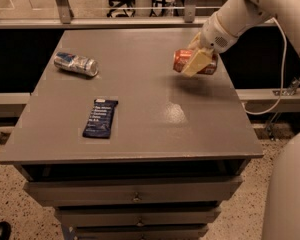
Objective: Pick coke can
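Gripper [196, 60] over the far right part of the grey table [140, 104], at the end of the white arm [240, 14] coming in from the upper right. Clenched on the coke can [180, 60]: 1 cream finger [197, 64] across the can's near side, the other mostly hidden behind it. Can on its side within the claw, long axis level and running left to right, 1 end poking out left of the claw, the other just out to its right. Held clear of the tabletop, dark shadow just below the claw. Which end bears the silver top: cannot tell. Far left of the claw, a silver-and-blue can [76, 64] lying flat. Left of and nearer than the claw, well apart, a dark blue snack bar wrapper [100, 118]. Under the tabletop, drawer fronts [135, 190].
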Controlling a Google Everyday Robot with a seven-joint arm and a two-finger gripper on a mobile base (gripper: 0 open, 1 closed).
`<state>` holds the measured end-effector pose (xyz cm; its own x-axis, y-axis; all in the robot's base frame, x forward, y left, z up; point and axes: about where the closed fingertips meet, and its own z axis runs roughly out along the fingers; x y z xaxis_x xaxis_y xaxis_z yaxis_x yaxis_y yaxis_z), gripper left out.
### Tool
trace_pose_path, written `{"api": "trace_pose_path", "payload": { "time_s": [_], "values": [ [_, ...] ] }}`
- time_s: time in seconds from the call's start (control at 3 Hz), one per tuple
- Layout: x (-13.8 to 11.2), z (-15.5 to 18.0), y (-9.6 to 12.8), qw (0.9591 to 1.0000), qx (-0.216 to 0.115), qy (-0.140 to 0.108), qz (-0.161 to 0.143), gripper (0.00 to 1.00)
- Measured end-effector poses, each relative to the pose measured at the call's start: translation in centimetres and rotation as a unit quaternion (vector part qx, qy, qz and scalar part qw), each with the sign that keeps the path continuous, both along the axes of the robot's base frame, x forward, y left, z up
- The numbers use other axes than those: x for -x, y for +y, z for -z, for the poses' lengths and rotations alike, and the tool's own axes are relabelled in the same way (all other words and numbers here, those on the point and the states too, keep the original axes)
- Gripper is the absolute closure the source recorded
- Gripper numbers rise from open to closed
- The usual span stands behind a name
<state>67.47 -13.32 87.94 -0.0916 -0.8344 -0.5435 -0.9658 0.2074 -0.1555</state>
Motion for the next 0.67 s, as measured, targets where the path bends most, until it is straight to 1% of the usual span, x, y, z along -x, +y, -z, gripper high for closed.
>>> {"api": "trace_pose_path", "payload": {
  "time_s": [0.33, 0.67],
  "values": [
    [2.9, -4.2, -0.6, 0.9976, -0.066, -0.019, -0.009, 1.00],
    [5.6, -6.6, -0.8, 0.9904, -0.136, -0.021, -0.014, 1.00]
  ]
}}
